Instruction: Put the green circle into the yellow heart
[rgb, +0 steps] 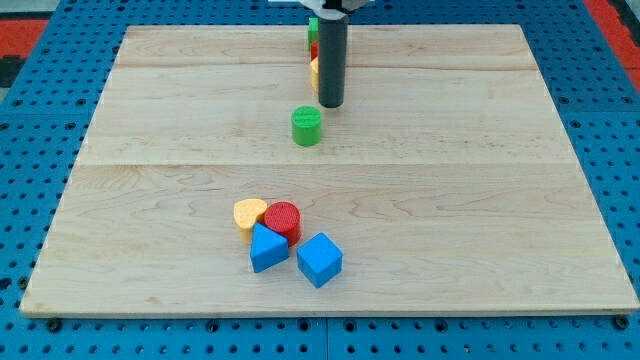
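The green circle (307, 126) stands on the wooden board a little above the middle. The yellow heart (248, 214) lies lower, left of centre, touching a red circle (283, 219). My tip (331, 104) is at the end of the dark rod, just above and to the right of the green circle, with a small gap between them. The yellow heart is far below my tip, toward the view's bottom left.
A blue block (267, 249) and a blue cube (320, 259) sit just below the heart and red circle. Green (312, 27), red (313, 49) and yellow (314, 72) blocks are partly hidden behind the rod near the board's top edge.
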